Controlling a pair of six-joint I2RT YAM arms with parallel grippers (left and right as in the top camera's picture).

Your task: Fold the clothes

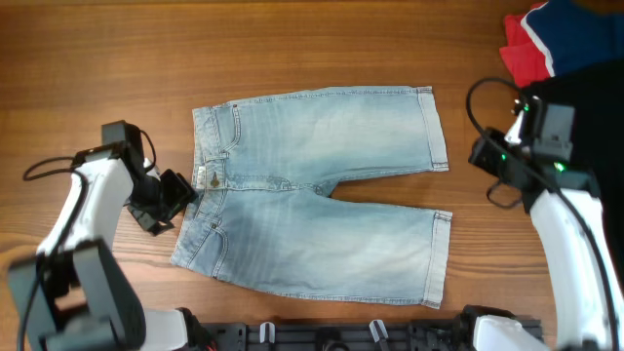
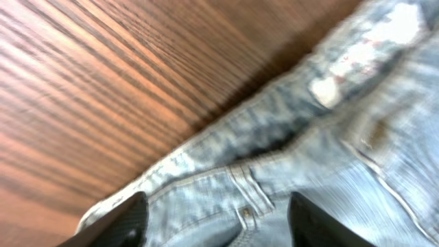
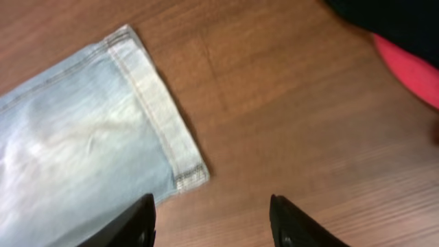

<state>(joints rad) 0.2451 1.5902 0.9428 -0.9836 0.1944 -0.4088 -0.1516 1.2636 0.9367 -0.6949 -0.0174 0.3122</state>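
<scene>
The pale light-blue jeans [image 1: 322, 195] lie flat on the wooden table, waistband to the left, both legs pointing right. My left gripper [image 1: 175, 198] is open at the waistband's left edge; the left wrist view shows its fingers [image 2: 216, 223] straddling the waistband and a belt loop [image 2: 250, 195]. My right gripper [image 1: 485, 156] is open and empty over bare wood just right of the upper leg's hem [image 3: 161, 116]; its fingers [image 3: 212, 223] are apart from the cloth.
A heap of red, navy and black garments [image 1: 551, 49] lies at the table's back right corner; a red edge [image 3: 408, 65] shows in the right wrist view. A black rail [image 1: 361, 334] runs along the table's front edge.
</scene>
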